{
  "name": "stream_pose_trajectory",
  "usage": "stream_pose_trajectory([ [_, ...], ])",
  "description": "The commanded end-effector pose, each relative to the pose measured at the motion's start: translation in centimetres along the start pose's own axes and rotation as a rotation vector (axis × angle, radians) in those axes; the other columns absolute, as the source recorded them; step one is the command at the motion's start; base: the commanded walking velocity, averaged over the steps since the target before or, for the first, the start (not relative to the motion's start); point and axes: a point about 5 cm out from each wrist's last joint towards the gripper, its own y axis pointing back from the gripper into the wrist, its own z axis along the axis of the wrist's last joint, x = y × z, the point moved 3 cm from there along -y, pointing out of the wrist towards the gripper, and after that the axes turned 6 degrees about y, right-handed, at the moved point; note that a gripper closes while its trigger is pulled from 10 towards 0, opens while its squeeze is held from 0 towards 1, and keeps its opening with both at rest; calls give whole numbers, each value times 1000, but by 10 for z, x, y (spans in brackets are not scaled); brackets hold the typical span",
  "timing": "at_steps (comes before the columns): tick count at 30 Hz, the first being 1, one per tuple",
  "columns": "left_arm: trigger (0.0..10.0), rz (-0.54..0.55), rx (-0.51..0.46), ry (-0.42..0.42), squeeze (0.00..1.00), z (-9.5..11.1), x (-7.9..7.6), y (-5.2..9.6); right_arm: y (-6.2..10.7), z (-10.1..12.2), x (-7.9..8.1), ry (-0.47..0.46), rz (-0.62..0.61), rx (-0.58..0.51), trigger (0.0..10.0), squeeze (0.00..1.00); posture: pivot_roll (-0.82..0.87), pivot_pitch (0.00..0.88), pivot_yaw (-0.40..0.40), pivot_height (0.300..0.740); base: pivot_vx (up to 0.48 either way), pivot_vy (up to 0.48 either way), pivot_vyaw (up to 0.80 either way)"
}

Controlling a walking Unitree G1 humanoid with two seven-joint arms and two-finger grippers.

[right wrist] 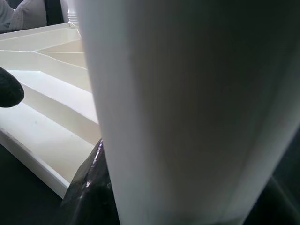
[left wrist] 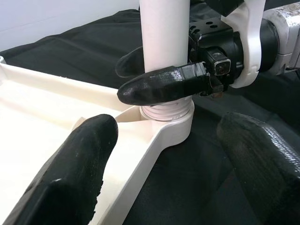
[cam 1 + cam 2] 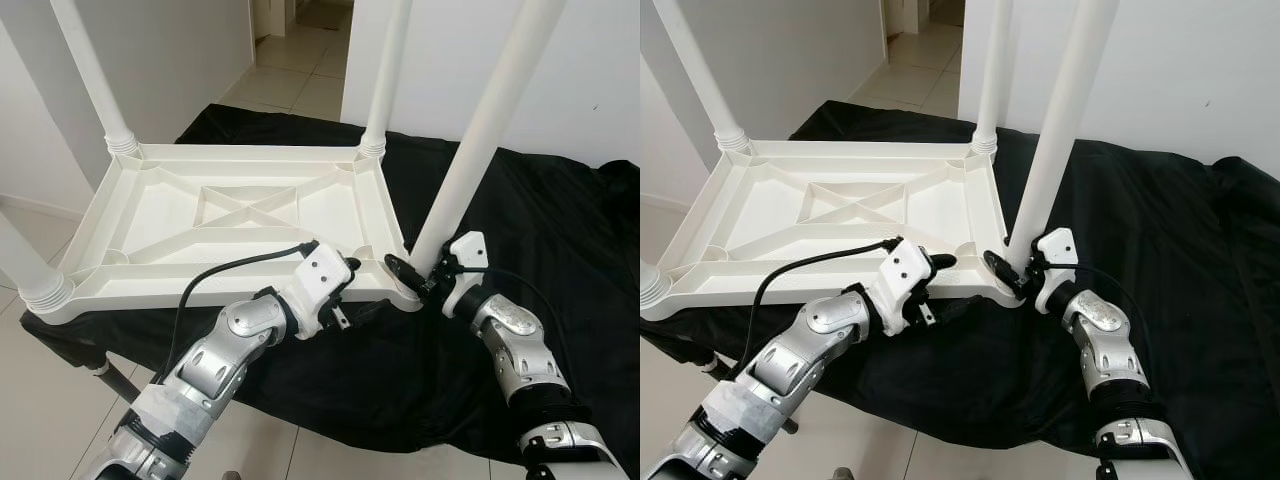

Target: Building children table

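At the near corner, our right gripper (image 3: 412, 276) clamps the long white plastic table leg (image 3: 478, 140) just above its socket. Our left gripper (image 3: 352, 300) sits beside it w/ fingers spread, holding nothing. Upside-down white ribbed plastic tabletop (image 3: 160, 215) lies on a black cloth (image 3: 560, 230).

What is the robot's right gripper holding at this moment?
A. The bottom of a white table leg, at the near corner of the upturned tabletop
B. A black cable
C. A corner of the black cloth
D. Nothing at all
A: the right gripper has its black fingers wrapped around the white table leg just above its socket in the upturned tabletop.
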Motion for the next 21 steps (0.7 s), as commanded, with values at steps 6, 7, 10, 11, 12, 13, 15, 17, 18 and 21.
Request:
stream_pose_trajectory([
  [6,10000,-110,18,-7,0,-1,-9,-1,5,-6,2,-24,-25,8,10000,0,-16,0,-24,740,0,0,0],
  [7,10000,-110,18,-7,0,-1,-9,-1,5,-6,2,-24,-25,8,10000,0,-16,0,-24,740,0,0,0],
  [10,10000,-111,17,-3,0,-1,-10,-1,3,-14,-3,-19,-144,77,10000,0,-26,0,-27,740,0,0,0],
  [11,10000,-111,17,-3,0,-1,-10,-1,3,-14,-3,-19,-144,77,10000,0,-26,0,-27,740,0,0,0],
  [12,10000,-111,17,-1,0,-1,-10,-1,1,-14,-2,-27,-178,82,10000,0,-26,0,-27,740,0,0,0],
  [13,10000,-111,17,-1,0,-1,-10,-1,1,-14,-2,-27,-178,82,10000,0,-26,0,-27,740,0,0,0],
  [15,10000,-111,17,2,0,-1,-11,-1,-2,-13,0,-54,-230,74,10000,0,-23,0,-29,740,0,0,0],
  [17,10000,-111,17,2,0,-1,-11,-1,-2,-13,0,-54,-230,74,10000,0,-23,0,-29,740,0,0,0],
  [18,10000,-110,17,2,0,-2,-11,-1,-3,-12,1,-63,-267,73,10000,0,-22,0,-30,740,0,0,0],
  [21,10000,-109,18,2,0,-2,-11,0,-5,-11,3,-91,-307,61,10000,0,-22,0,-30,740,0,0,0],
])
